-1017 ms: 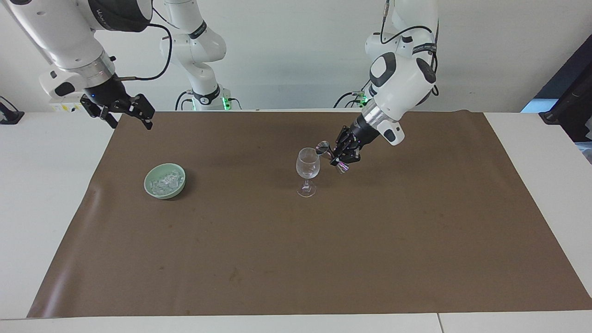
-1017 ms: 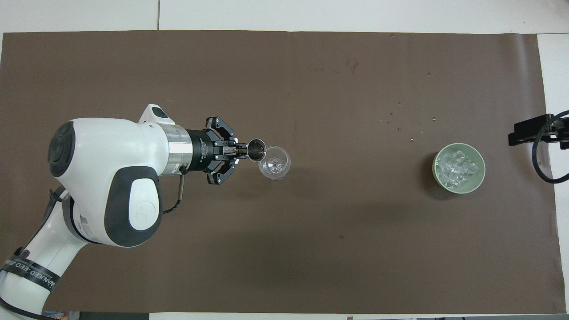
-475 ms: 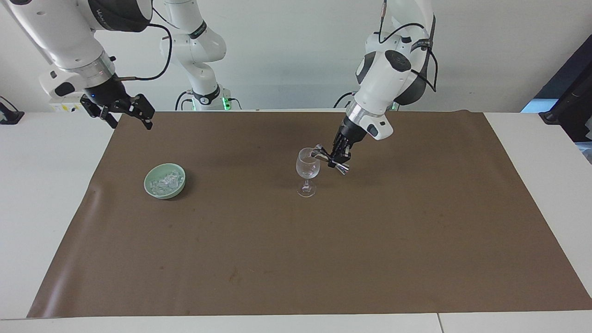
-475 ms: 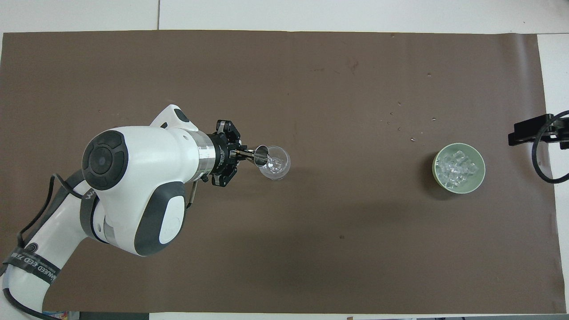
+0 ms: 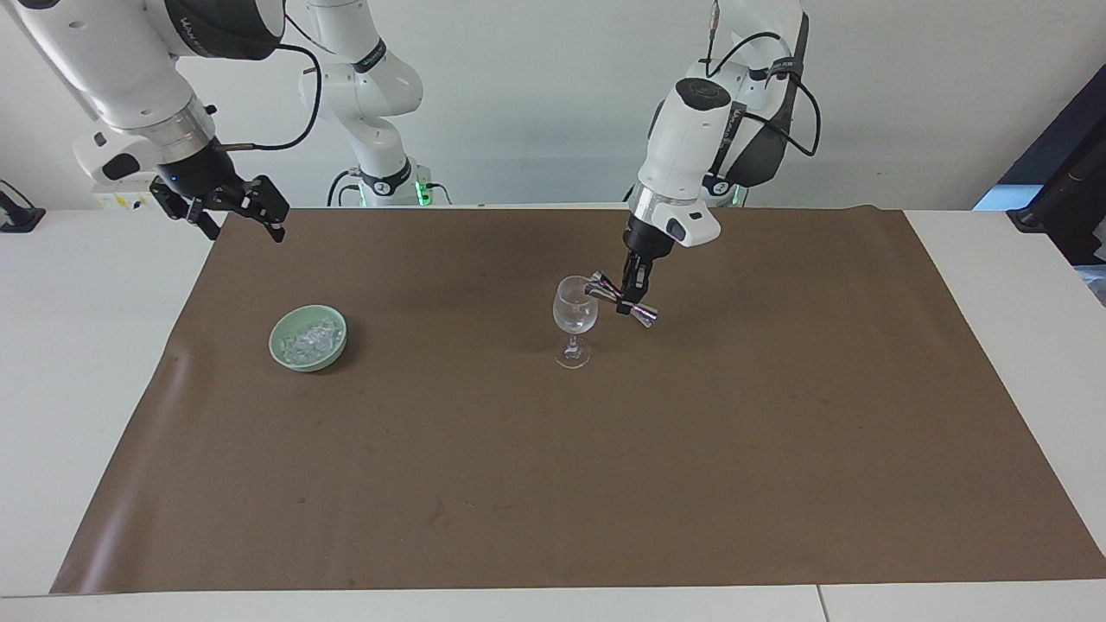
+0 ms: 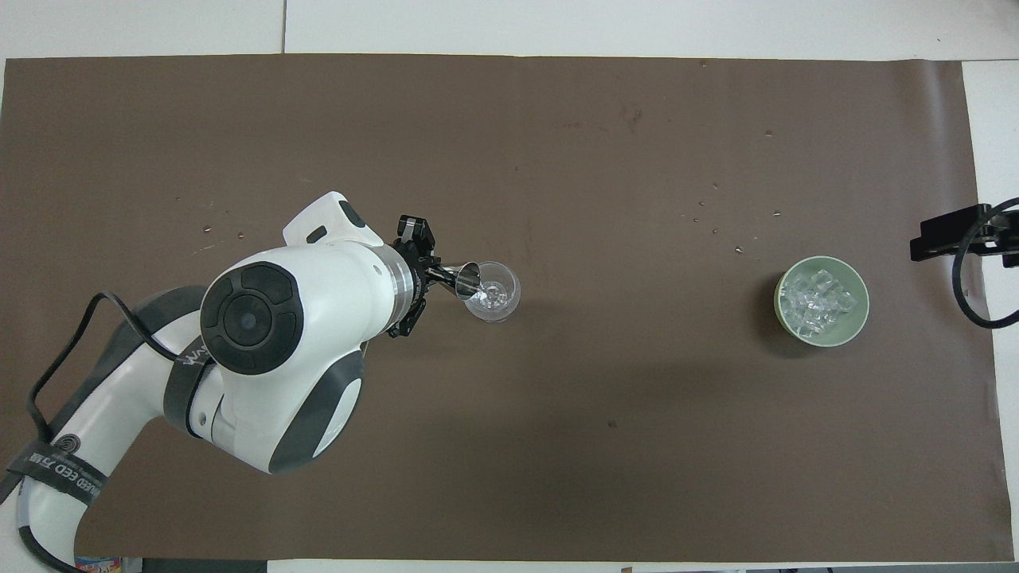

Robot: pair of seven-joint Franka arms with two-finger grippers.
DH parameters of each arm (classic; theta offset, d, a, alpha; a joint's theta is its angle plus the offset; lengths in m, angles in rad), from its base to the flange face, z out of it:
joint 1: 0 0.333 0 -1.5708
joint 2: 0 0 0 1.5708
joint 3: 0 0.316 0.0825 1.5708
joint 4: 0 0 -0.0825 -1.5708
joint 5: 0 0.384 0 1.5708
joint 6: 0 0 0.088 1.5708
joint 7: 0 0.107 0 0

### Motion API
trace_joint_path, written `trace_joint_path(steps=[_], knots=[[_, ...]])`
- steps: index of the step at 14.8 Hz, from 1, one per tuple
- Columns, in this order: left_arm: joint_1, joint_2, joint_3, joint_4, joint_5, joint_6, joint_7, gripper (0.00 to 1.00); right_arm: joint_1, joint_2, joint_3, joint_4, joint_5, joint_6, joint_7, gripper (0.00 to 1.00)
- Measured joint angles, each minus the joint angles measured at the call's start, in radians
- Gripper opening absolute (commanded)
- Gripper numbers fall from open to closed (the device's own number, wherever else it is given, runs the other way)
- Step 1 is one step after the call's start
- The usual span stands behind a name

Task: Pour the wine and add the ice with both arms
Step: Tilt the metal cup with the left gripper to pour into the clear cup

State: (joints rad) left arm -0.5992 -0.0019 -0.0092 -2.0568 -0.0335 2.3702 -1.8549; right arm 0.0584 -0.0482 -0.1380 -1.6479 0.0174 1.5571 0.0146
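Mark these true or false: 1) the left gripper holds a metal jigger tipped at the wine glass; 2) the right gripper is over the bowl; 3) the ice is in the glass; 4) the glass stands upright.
1) True: the left gripper is shut on the jigger, tilted to the wine glass rim.
2) False: the right gripper waits open over the mat's edge, not the green bowl.
3) False: the ice is in the bowl.
4) True.

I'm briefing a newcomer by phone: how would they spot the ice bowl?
On the brown mat, look toward the right arm's end. A small pale green bowl sits there alone, holding clear ice, unlike the stemmed wine glass mid-mat.
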Motion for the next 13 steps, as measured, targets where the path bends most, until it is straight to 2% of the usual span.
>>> trace_joint_path(steps=[4,13], knots=[[-0.036,0.0,-0.002,0.009,0.142,-0.003,-0.091,0.0,0.0,0.0,0.0,0.0,0.0,0.0,0.0,1.0],[-0.084,0.004,-0.004,0.071,0.326,-0.107,-0.225,0.0,0.0,0.0,0.0,0.0,0.0,0.0,0.0,1.0]])
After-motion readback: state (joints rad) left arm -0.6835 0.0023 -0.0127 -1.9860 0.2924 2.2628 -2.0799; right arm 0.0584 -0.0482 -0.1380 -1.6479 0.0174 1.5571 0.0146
